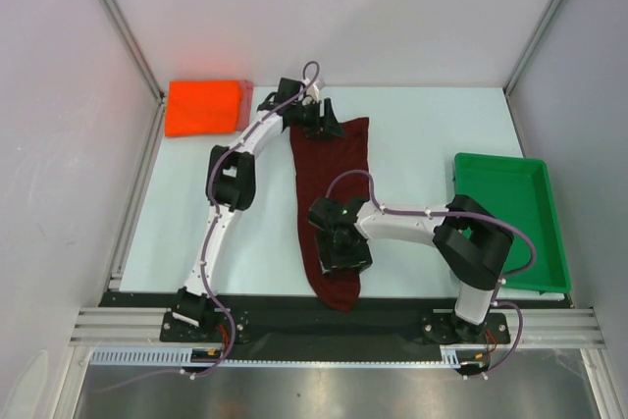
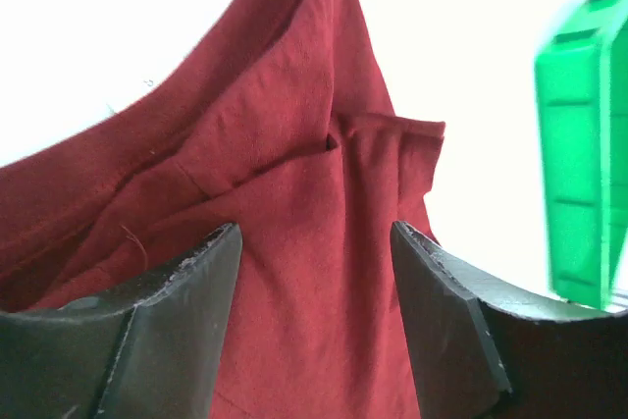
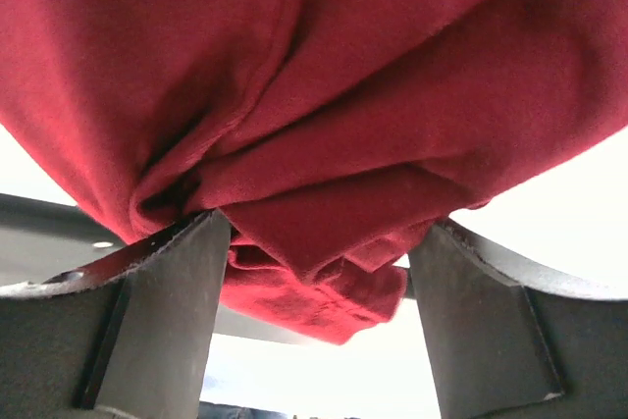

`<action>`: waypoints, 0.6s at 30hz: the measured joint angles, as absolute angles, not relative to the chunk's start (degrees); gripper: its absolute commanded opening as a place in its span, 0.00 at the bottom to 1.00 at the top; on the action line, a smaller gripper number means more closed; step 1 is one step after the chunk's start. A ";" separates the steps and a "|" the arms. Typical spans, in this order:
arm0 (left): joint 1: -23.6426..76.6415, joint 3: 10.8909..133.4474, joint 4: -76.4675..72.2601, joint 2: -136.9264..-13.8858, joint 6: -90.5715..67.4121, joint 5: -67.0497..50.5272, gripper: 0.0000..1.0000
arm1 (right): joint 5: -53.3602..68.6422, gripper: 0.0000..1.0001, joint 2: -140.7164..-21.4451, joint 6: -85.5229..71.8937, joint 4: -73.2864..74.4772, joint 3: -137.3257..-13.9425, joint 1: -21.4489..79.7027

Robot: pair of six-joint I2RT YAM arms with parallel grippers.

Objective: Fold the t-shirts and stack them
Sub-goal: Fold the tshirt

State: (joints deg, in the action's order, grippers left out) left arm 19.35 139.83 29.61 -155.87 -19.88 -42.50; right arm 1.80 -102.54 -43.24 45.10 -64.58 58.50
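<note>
A dark maroon t-shirt [image 1: 332, 183] lies as a long narrow strip down the middle of the table, its near end reaching the table's front edge. My left gripper [image 1: 320, 125] hovers over its far end, and the left wrist view shows the jaws open [image 2: 314, 231] with wrinkled maroon cloth [image 2: 294, 144] under the gap. My right gripper [image 1: 344, 254] is over the near part. It stands open [image 3: 324, 228], with a bunched fold of the cloth [image 3: 324, 272] hanging between the fingers. A folded orange-red t-shirt [image 1: 203, 108] lies at the far left, with a pinkish edge [image 1: 247, 92] showing beside it.
A green plastic tray [image 1: 510, 218] stands at the right side of the table, also seen in the left wrist view as the tray [image 2: 579, 154]. White walls with metal posts enclose the table on three sides. The arm bases sit on the dark rail at the near edge.
</note>
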 measured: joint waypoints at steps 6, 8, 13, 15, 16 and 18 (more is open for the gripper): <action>18.11 138.21 22.41 -155.74 -25.74 -43.88 0.76 | 5.89 0.83 -100.86 -41.43 45.47 -66.04 55.37; 17.76 138.06 21.02 -155.04 -27.94 -43.09 0.77 | 6.70 0.86 -99.18 -40.12 47.03 -67.00 52.45; 16.99 132.81 20.27 -146.89 -31.29 -38.81 0.69 | 7.53 0.87 -94.19 -35.38 51.57 -74.32 44.21; 16.99 131.35 22.13 -141.56 -31.29 -35.62 0.63 | 7.86 0.87 -91.79 -33.43 53.12 -76.53 40.23; 17.21 130.96 23.35 -139.24 -30.98 -33.61 0.59 | 8.14 0.86 -90.59 -32.36 53.76 -77.25 37.80; 18.46 129.49 27.07 -133.05 -28.99 -27.16 0.51 | 8.40 0.85 -88.82 -30.33 54.96 -78.04 32.69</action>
